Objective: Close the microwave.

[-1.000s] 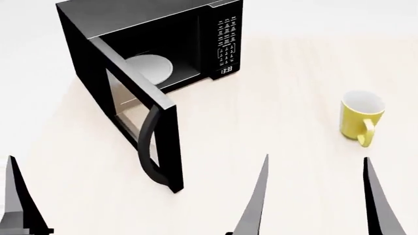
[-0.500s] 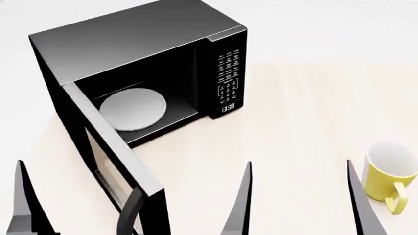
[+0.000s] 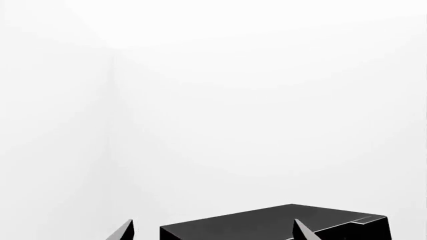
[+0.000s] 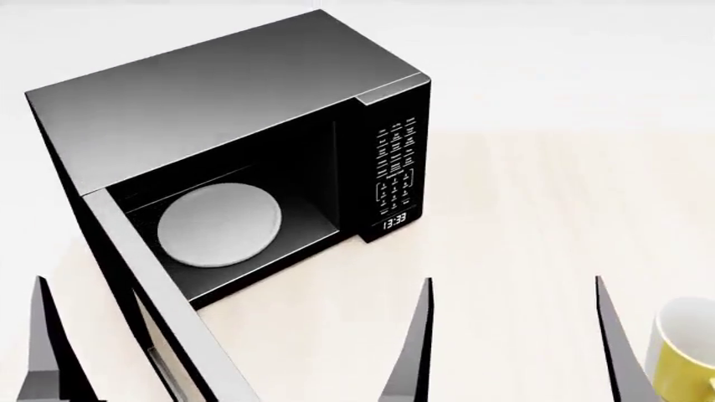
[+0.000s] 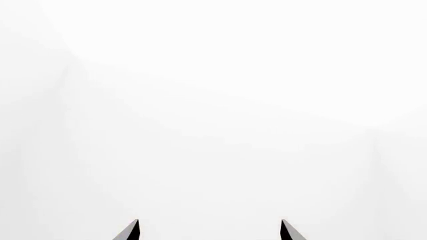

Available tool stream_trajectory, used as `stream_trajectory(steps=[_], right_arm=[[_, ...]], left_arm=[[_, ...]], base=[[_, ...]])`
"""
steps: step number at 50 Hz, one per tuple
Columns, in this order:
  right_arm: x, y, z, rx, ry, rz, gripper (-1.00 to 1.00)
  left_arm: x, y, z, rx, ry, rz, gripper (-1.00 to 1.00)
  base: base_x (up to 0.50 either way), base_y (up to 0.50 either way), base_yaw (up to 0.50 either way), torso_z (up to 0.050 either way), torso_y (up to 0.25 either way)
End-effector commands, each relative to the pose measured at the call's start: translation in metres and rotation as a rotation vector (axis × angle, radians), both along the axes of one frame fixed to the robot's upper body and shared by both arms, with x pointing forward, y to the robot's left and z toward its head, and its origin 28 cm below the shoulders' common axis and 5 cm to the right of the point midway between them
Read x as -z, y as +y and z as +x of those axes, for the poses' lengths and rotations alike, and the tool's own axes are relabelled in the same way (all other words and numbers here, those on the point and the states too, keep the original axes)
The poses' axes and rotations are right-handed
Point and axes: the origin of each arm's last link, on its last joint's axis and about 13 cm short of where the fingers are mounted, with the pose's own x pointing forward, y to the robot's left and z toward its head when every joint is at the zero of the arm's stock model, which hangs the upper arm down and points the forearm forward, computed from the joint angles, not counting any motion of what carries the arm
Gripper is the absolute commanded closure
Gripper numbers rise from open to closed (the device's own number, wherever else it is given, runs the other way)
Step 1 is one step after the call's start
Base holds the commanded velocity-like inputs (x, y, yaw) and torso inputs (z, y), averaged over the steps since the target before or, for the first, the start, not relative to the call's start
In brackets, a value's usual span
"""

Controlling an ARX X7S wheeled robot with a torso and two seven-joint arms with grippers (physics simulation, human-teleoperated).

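Observation:
The microwave [image 4: 223,92] is a black box with a dark-grey top, standing on the table at the left in the head view. Its door [image 4: 156,310] is swung wide open toward me, with only its top edge showing. The white turntable plate [image 4: 218,226] lies inside, and the keypad [image 4: 397,163] and clock display [image 4: 393,222] face right of it. My right gripper [image 4: 511,281] is open and empty, in front of the keypad side. One left finger [image 4: 43,343] shows left of the door. In the left wrist view the open left gripper [image 3: 213,222] frames the microwave top [image 3: 267,225]. The right wrist view shows the open right gripper [image 5: 209,221] against blank white.
A yellow mug [image 4: 684,360] with a white inside stands on the pale wooden table [image 4: 537,193] at the lower right, just right of my right gripper's outer finger. White walls lie behind the microwave.
The microwave and mug have slid down in the head view, so more of the microwave top shows and the door handle has left the frame. The door stays open. The fingers barely shifted.

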Motion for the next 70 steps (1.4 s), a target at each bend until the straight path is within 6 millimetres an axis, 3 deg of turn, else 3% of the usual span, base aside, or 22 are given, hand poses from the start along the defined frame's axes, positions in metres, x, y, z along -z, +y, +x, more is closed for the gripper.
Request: stream_trajectory(steps=[1, 10, 17, 21, 38, 54, 70], right_arm=[[0.000, -0.001, 0.000, 0.015, -0.016, 0.028, -1.00], [0.000, -0.001, 0.001, 0.002, 0.006, 0.042, -1.00], [0.000, -0.002, 0.002, -0.002, 0.016, 0.047, -1.00], [0.002, -0.002, 0.002, -0.004, 0.023, 0.045, -1.00], [0.007, -0.001, 0.002, -0.012, 0.038, 0.038, -1.00], [0.009, 0.001, 0.003, -0.014, 0.048, 0.034, -1.00], [0.012, 0.002, 0.002, -0.019, 0.057, 0.030, -1.00]], left_arm=[[-0.001, -0.001, -0.001, 0.005, 0.000, -0.001, -1.00], [-0.010, 0.006, -0.002, 0.019, -0.010, -0.001, -1.00], [-0.035, 0.040, -0.010, 0.231, 0.058, 0.172, -1.00], [-0.043, 0.064, -0.010, 0.223, 0.125, 0.234, -1.00], [-0.060, 0.095, 0.003, 0.472, 0.250, 0.510, -1.00], [-0.011, 0.091, 0.016, 0.709, 0.473, 0.646, -1.00], [0.001, 0.103, 0.039, 0.647, 0.468, 0.569, -1.00]], base=[[0.00, 0.00, 0.00, 0.000, 0.000], [0.00, 0.00, 0.00, 0.000, 0.000], [0.00, 0.00, 0.00, 0.000, 0.000], [0.00, 0.00, 0.00, 0.000, 0.000], [0.00, 0.00, 0.00, 0.000, 0.000], [0.00, 0.00, 0.00, 0.000, 0.000], [0.00, 0.00, 0.00, 0.000, 0.000]])
